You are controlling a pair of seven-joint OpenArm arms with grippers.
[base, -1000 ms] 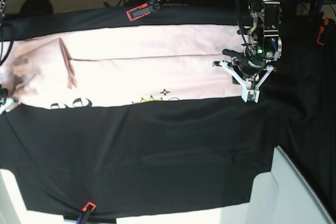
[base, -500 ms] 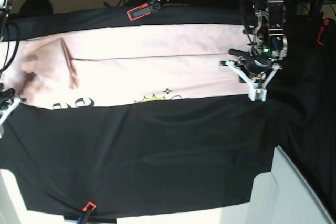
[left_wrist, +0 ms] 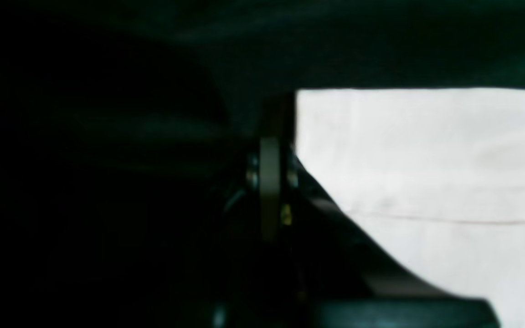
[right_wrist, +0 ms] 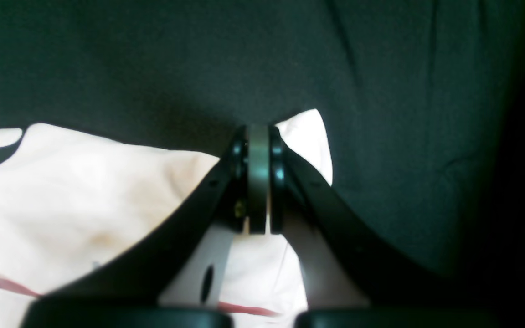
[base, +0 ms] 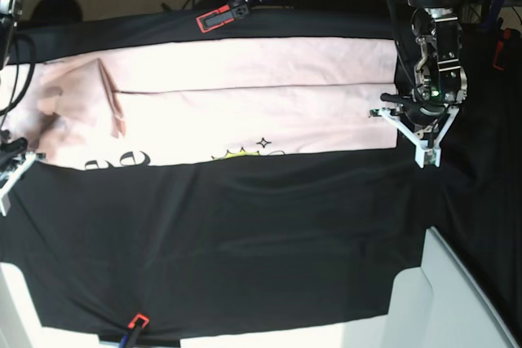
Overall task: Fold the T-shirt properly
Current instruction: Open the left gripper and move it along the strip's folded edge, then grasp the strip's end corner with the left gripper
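The pale pink T-shirt (base: 236, 103) lies stretched as a long folded band across the far half of the black table cloth (base: 245, 234), lettering peeking out along its near edge. The left gripper (base: 426, 156) hangs from an arm reaching down over the band's right end; its jaws are closed at the shirt's edge, though whether cloth sits between them cannot be told. The right gripper (right_wrist: 258, 177) sits low at the table's left edge, pinched tight on a corner of the T-shirt.

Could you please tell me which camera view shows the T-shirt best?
The base view: the T-shirt lies there as a long pink band across the black cloth. The right wrist view shows one corner; the left wrist view, a pale edge.
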